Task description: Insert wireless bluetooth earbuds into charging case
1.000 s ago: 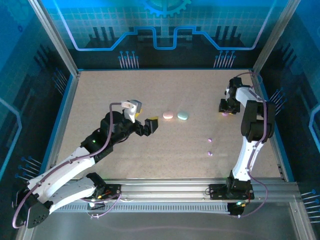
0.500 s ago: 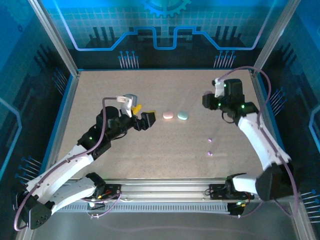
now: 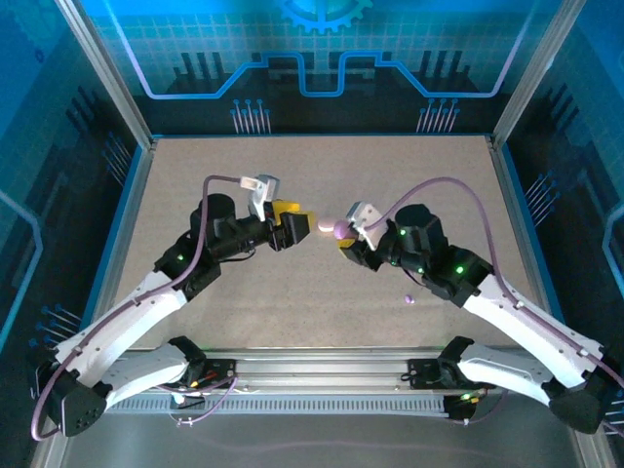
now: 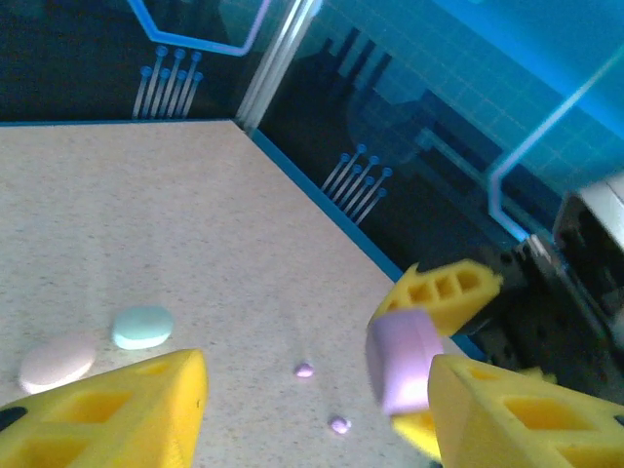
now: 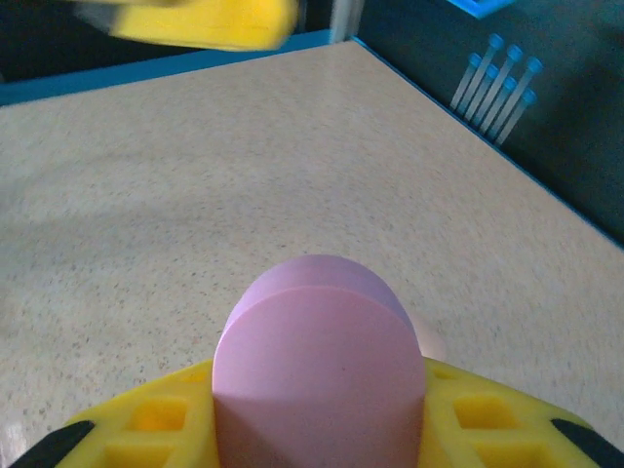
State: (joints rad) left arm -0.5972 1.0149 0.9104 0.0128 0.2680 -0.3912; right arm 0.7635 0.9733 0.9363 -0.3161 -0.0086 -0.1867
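My right gripper (image 3: pixel 343 237) is shut on a purple charging case (image 5: pixel 317 370), held up over the middle of the table. The case (image 4: pixel 405 356) hangs just beyond the fingertips of my left gripper (image 4: pixel 317 400), whose yellow jaws stand open and touch nothing. My left gripper (image 3: pixel 295 229) faces the right one from the left, a short gap apart. Two tiny purple earbuds (image 4: pixel 304 370) (image 4: pixel 339 425) lie on the table below; one earbud (image 3: pixel 409 298) lies just in front of the right arm.
A pink oval case (image 4: pixel 57 359) and a teal oval case (image 4: pixel 142 327) lie side by side on the table (image 3: pixel 244 175) below the grippers. Blue walls with metal posts (image 3: pixel 102 78) ring the table. The far half of the table is bare.
My right arm has swung from the far right edge to the table's middle, carrying the purple case. My left gripper has shifted slightly toward it and its jaws have narrowed.
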